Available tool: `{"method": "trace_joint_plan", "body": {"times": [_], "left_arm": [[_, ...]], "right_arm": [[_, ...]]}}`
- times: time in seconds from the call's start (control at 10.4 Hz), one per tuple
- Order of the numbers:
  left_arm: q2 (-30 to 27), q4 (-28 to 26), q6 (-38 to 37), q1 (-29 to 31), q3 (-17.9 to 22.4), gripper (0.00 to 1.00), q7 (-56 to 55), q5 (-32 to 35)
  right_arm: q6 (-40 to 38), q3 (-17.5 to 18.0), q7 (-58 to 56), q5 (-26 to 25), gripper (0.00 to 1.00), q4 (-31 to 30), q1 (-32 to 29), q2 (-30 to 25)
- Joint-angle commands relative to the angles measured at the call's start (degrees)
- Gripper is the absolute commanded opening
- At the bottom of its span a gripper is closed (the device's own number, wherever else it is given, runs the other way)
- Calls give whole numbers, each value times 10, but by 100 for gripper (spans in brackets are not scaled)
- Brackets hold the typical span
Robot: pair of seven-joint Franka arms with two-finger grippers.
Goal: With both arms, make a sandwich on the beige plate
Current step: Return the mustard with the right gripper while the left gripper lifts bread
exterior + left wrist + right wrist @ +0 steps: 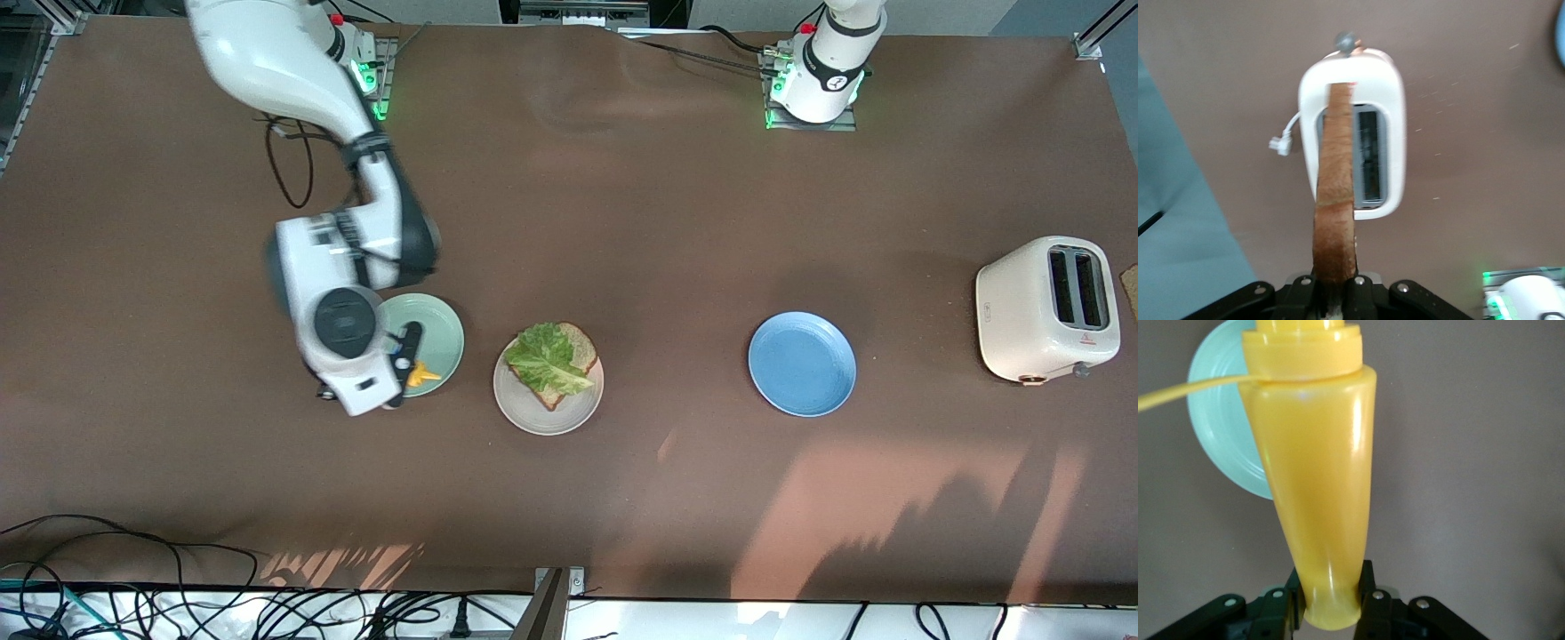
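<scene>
Your right gripper [1331, 603], at left of the front frame over the mint green plate [440, 322], is clenched on a yellow sauce bottle [1315, 473]. Left gripper [1335, 293] grasps a bread slice [1337, 200] above the white toaster [1395, 120]. Beige plate [520, 411], lower centre, carries bread [582, 342] topped with lettuce [547, 356]

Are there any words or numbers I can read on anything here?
No words or numbers can be read.
Toaster: a small red triangle sign on its top, and a tiny dark mark on its side, too small to read.
Left arm's base: a small round dark logo, too small to read.
</scene>
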Motion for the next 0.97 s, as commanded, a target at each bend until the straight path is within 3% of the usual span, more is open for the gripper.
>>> {"method": "trace_joint_plan", "body": {"times": [0.0,0.19,0.39,0.68,0.87], "left_arm": [[-21,-6,-36,-8,-13,0,-131,-104],[-19,-14,-40,-17,-85,0,-298,-160],[15,-14,-38,-45,-150,0,-458,-215],[57,-15,21,-134,-151,0,-554,-336],[79,-19,84,-188,-151,0,-590,-402]], "right_arm": [[11,118,-98,67,0,-34,-145,-40],[9,128,-199,187,0,-33,-212,-34],[-8,125,-298,269,0,-31,-257,-15],[-53,127,-375,403,0,-2,-328,58],[-107,130,-418,450,0,44,-368,125]]}}
